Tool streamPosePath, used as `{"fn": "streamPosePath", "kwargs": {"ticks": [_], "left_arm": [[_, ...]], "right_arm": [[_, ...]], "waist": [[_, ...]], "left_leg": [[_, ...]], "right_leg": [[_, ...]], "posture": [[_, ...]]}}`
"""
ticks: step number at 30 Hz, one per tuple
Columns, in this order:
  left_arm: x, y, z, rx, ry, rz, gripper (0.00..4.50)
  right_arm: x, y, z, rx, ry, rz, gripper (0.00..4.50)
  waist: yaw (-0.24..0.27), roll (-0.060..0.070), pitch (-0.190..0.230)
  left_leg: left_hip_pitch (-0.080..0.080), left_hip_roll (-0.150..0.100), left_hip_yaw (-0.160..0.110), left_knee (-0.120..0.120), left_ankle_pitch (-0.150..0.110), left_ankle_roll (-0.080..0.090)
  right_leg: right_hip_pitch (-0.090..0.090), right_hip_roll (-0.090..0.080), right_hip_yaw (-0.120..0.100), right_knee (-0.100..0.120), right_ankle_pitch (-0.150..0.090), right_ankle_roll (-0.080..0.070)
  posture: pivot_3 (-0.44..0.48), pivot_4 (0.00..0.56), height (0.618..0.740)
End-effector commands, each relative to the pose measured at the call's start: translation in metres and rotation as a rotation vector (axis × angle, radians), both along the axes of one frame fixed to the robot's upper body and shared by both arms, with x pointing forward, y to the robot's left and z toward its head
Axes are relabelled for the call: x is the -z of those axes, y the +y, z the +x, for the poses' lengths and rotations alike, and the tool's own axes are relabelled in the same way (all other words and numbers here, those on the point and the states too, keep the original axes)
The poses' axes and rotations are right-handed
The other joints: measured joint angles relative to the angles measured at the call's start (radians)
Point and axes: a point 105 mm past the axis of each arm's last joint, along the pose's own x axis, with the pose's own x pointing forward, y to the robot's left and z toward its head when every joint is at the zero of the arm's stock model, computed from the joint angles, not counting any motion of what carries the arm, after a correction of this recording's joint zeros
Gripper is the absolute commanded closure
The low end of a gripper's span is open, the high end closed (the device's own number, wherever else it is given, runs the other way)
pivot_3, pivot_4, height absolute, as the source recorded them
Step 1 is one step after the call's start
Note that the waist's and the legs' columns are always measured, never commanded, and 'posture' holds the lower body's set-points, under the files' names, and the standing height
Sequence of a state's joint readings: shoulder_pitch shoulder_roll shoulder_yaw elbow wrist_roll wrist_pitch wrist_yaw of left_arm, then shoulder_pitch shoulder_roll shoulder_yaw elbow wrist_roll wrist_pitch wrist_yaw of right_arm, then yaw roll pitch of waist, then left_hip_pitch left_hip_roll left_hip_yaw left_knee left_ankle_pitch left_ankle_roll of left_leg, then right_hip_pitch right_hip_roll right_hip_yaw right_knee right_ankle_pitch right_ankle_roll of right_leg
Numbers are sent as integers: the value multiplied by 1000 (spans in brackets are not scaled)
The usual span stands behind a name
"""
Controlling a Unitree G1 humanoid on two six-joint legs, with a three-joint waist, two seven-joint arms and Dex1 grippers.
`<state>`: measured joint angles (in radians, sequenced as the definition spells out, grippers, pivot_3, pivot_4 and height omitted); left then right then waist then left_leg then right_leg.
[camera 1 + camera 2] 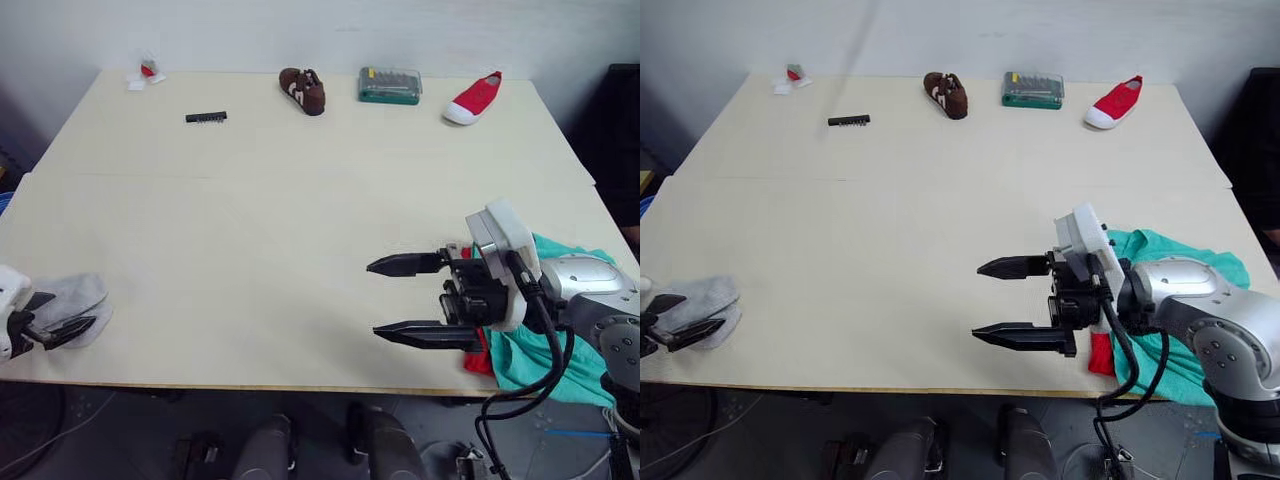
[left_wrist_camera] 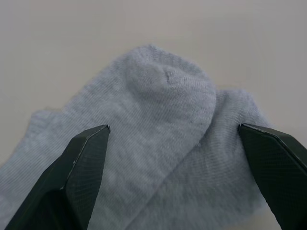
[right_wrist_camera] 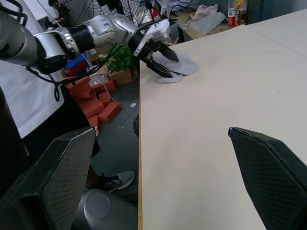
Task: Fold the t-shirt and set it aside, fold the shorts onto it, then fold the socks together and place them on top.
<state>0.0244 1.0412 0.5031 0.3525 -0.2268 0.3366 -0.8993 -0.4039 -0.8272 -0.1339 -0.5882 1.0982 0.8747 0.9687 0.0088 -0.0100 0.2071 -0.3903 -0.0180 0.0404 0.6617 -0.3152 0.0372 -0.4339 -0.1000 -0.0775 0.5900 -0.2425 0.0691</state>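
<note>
Counter [image 1: 250,230]: one, pale cream, with a faint seam across its width; its near corners are cut off from sight.

Shorts [image 1: 1185,262]: one teal-green heap at the counter's near right edge, hanging partly over it. Much of it is hidden behind the right arm, so waistband and drawstring cannot be made out.

T-shirt [image 1: 1100,355]: one, only a small red sliver visible under the shorts at the counter edge, beneath the right gripper; its fold cannot be judged.

Right gripper [image 1: 405,298]: one, hovering over bare counter just left of the clothes heap, jaws spread wide and holding nothing.

Left gripper [image 1: 62,327]: one, at the near left corner, jaws parted either side of the socks without closing on them.

Socks [image 2: 158,143]: light grey, lying overlapped at the near left corner. Two layers show in the left wrist view; their near ends are cut off.

Far edge, well apart from the clothes:
- Red canvas shoe [image 1: 473,98]: one.
- Brown shoe [image 1: 303,90]: one.
- Green case [image 1: 390,86]: one, contents too small to tell.
- Black strip [image 1: 205,117]: one, unidentifiable.
- Small red-and-white item [image 1: 148,72]: one, too small to identify.
</note>
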Motion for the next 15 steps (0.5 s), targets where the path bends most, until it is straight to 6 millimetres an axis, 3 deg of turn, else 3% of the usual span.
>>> {"fn": "streamPosePath", "kwargs": {"ticks": [1, 9, 14, 15], "left_arm": [[2, 7, -2, -11, 45, 3, 388], [9, -5, -4, -18, 109, -144, 2828], [12, -24, -5, -22, 120, -240, 4387], [14, -29, -5, -21, 112, -249, 4450]], "right_arm": [[-11, -1, -8, -7, -57, 7, 0], [-8, -3, -7, 40, -82, -13, 0], [-6, -6, -5, 78, -90, -13, 0], [-6, -6, -5, 85, -91, -13, 0]], "waist": [[-5, 0, 0], [-11, 1, 0], [-11, 1, -1], [-11, 2, -1]], "left_leg": [[0, 0, 0, 0, 0, 0], [2, 1, 0, 0, 0, -3], [3, 0, 0, 0, 1, -2], [3, 0, 0, 0, 1, -2]], "right_leg": [[0, 0, 0, 0, 0, 0], [1, 0, 0, 3, 0, 0], [2, 0, 1, 3, 0, 0], [2, 0, 1, 2, 0, 0]], "posture": [[0, 150, 740], [0, 150, 740], [0, 150, 740], [0, 150, 740]]}}
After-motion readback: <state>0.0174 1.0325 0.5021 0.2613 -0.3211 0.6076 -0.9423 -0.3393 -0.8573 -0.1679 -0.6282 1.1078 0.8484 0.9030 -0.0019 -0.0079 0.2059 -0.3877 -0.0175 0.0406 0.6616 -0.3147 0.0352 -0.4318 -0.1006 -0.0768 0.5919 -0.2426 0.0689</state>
